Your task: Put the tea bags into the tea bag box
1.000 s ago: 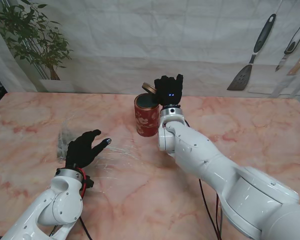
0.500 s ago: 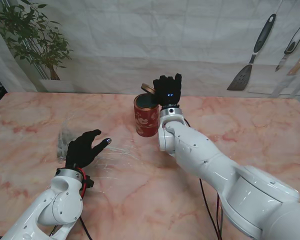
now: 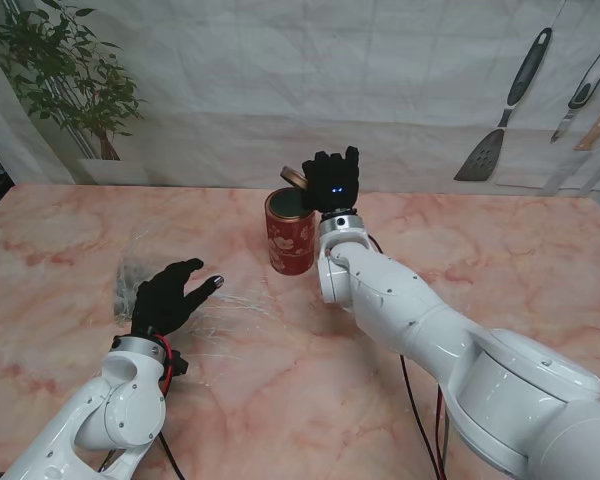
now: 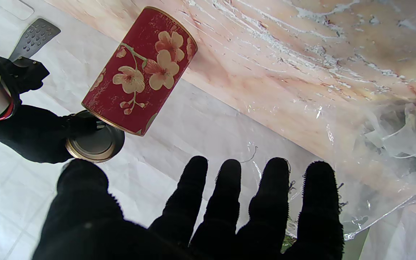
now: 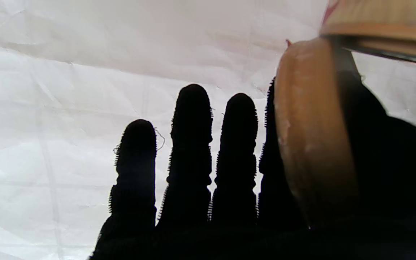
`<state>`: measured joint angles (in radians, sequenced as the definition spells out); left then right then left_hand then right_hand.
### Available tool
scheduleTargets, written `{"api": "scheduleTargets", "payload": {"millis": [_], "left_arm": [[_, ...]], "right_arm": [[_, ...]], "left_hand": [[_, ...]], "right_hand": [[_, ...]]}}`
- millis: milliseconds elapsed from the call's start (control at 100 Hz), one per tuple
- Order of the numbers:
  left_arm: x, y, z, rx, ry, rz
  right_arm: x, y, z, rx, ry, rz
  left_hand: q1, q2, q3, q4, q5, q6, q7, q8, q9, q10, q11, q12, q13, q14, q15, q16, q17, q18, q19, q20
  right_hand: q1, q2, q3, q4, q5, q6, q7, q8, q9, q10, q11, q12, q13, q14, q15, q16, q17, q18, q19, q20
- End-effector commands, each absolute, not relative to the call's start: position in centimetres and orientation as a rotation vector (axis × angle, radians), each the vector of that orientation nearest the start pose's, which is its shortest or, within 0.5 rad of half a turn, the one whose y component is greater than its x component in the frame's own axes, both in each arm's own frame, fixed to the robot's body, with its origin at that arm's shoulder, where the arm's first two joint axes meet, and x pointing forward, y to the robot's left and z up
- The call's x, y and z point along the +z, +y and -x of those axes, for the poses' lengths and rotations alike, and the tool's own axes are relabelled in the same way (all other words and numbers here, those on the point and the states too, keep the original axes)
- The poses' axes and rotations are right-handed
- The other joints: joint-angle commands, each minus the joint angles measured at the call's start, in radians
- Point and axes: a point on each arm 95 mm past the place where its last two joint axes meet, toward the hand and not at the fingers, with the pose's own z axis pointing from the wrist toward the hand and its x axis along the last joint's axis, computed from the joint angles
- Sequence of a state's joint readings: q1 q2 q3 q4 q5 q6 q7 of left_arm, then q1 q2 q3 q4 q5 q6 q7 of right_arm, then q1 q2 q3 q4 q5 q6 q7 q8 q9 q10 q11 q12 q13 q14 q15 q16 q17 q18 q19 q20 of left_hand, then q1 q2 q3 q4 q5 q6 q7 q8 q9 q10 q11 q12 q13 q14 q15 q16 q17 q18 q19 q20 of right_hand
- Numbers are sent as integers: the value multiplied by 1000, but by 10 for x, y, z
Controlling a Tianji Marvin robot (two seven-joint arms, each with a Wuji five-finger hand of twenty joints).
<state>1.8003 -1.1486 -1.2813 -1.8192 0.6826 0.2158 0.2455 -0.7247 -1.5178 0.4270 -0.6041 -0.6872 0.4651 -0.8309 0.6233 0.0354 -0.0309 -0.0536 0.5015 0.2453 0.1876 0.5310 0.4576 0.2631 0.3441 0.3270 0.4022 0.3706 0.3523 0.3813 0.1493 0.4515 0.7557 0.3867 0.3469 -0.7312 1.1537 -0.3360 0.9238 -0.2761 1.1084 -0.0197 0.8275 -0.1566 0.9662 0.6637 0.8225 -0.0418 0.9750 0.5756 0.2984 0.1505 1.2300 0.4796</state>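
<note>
The red flowered tea tin [image 3: 290, 234] [image 4: 139, 70] stands upright and uncovered at the middle of the table. My right hand [image 3: 332, 180] [image 5: 193, 180] is just behind it, fingers pointing up. Thumb and forefinger pinch the tin's gold lid [image 3: 297, 177] [image 4: 96, 142] [image 5: 312, 133] on edge beside the tin's rim [image 5: 381, 21]. My left hand [image 3: 170, 297] [image 4: 193, 216] is open, fingers spread, resting over a crumpled clear plastic bag [image 3: 132, 275] [image 4: 392, 137] at the near left. I cannot make out single tea bags inside it.
A potted plant [image 3: 65, 75] stands at the far left corner. A spatula [image 3: 500, 110] and other utensils hang on the white back wall at the right. Thin plastic film [image 3: 235, 305] spreads on the marble between the left hand and the tin.
My right hand with the lid has drifted slightly left, and the tin has shifted a little left with it. The left hand has not moved.
</note>
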Motion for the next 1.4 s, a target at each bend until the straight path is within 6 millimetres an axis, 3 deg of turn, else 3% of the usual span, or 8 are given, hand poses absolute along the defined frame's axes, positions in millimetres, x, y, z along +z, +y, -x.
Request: {"api": "scheduleTargets", "payload": {"millis": [0, 1070, 1390], "left_arm": [[-309, 1, -344, -1620, 974, 1582], [-311, 2, -344, -1629, 959, 1607], [-311, 2, -345, -1629, 962, 1611]], "right_arm": [[-279, 151, -555, 1388, 1029, -708], [-288, 154, -556, 1324, 1164, -584], [-282, 154, -557, 1301, 1166, -558]], "left_hand": [[12, -2, 4, 33, 20, 3, 4, 4, 6, -22, 6, 17, -6, -24, 6, 3, 0, -23, 26, 18], [17, -4, 4, 33, 26, 2, 7, 5, 9, -22, 8, 18, -3, -24, 8, 4, 0, -24, 27, 18], [21, -4, 5, 33, 29, 3, 9, 7, 12, -20, 10, 19, -3, -24, 9, 5, 0, -25, 28, 19]], "right_hand": [[-14, 29, -11, -24, 16, -76, 11, 13, -26, -20, -5, 2, -18, -22, -10, 14, -18, -22, -12, -19], [-4, 91, -22, -13, -43, -143, -12, 25, -78, -56, -27, -14, -33, -48, -36, 7, -16, -34, -30, -36], [-6, 91, -27, -14, -128, -122, -47, 33, -119, -60, -36, -20, -48, -59, -45, 4, -18, -40, -34, -45]]}}
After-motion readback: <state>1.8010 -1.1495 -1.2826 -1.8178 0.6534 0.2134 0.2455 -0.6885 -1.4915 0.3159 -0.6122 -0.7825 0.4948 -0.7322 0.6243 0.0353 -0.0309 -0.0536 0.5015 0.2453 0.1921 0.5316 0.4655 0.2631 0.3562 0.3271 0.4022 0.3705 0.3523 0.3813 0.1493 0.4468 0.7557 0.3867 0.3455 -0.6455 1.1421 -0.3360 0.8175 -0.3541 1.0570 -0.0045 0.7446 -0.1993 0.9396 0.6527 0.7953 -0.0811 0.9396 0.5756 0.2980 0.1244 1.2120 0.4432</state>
